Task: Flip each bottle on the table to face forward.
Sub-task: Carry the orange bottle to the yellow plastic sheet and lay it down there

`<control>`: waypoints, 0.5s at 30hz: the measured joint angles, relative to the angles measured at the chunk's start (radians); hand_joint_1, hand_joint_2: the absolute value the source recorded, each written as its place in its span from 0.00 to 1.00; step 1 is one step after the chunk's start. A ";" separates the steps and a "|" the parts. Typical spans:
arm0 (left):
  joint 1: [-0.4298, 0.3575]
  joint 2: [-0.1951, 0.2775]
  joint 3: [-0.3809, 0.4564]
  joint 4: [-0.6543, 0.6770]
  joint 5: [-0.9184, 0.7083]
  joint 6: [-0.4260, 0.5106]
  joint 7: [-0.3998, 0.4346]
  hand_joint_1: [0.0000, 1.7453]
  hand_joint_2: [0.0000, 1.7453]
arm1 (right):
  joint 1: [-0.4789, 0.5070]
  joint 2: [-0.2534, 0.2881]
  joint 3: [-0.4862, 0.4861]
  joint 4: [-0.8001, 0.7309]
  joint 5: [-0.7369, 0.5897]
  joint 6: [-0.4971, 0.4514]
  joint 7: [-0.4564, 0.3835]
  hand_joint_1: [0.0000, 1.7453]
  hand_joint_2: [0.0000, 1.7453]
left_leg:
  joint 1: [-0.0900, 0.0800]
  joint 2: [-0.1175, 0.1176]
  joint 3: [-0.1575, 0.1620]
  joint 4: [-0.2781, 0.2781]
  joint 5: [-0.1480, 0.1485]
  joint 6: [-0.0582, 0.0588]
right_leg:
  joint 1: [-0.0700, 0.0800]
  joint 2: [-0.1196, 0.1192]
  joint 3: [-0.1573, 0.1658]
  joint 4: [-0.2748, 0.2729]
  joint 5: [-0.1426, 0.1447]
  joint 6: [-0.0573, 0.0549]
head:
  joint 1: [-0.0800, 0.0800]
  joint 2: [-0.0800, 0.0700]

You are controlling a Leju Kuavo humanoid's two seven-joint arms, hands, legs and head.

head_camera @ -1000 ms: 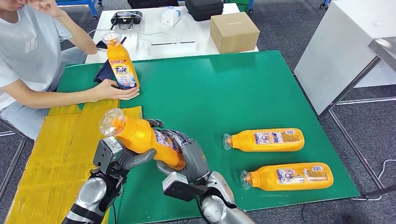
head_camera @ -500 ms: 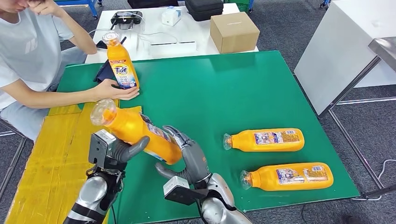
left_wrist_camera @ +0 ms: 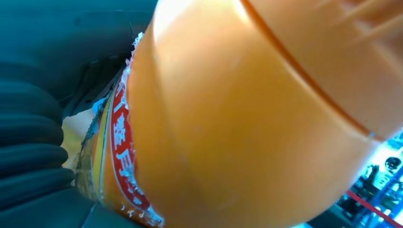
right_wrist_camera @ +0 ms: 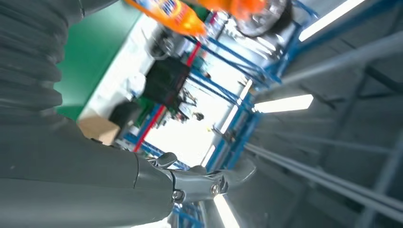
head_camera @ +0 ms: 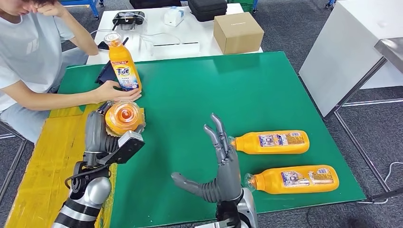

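On the yellow mat side, left robot hand (head_camera: 97,135): grasping an orange bottle (head_camera: 123,117), fingers wrapped round its body; the cap end points toward the head camera.
Left wrist close-up: orange bottle body (left_wrist_camera: 247,118) pressed against the grey ribbed cover, red label band showing.
Right robot hand (head_camera: 223,166): released, fingers spread and pointing up, thumb out to the side, holding nothing, near the front edge of the green bench (head_camera: 228,85).
Lying bottles: one (head_camera: 270,142) just beside the right fingertips, a second (head_camera: 292,179) nearer the front edge, both on their sides.
Upright bottle (head_camera: 122,64): far left of the bench, a person's hand (head_camera: 114,91) at its base.
Cardboard box (head_camera: 238,32): on the white table behind.
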 joint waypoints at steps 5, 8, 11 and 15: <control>-0.029 0.018 -0.002 0.019 -0.240 -0.053 0.114 1.00 1.00 | 0.020 -0.017 -0.012 -0.072 0.017 -0.030 -0.006 0.00 1.00 | 0.000 0.000 0.000 0.000 0.000 0.000 | 0.000 0.000 0.000 0.000 0.000 0.000 | 0.000 0.000; -0.069 0.049 -0.015 0.073 -0.539 -0.158 0.230 1.00 1.00 | 0.025 -0.029 -0.027 -0.118 0.035 -0.051 0.002 0.00 1.00 | 0.000 0.000 0.000 0.000 0.000 0.000 | 0.000 0.000 0.000 0.000 0.000 0.000 | 0.000 0.000; -0.127 0.082 -0.051 0.150 -0.632 -0.256 0.282 1.00 1.00 | 0.032 -0.037 -0.052 -0.156 0.037 -0.057 0.010 0.00 1.00 | 0.000 0.000 0.000 0.000 0.001 -0.001 | 0.000 0.000 -0.001 0.000 0.000 0.000 | 0.000 0.000; -0.211 0.116 -0.126 0.288 -0.644 -0.348 0.310 1.00 1.00 | 0.036 -0.045 -0.084 -0.195 0.030 -0.062 0.007 0.00 1.00 | 0.000 0.000 0.000 0.000 0.001 -0.001 | 0.000 0.000 0.000 0.000 0.000 0.000 | 0.000 0.000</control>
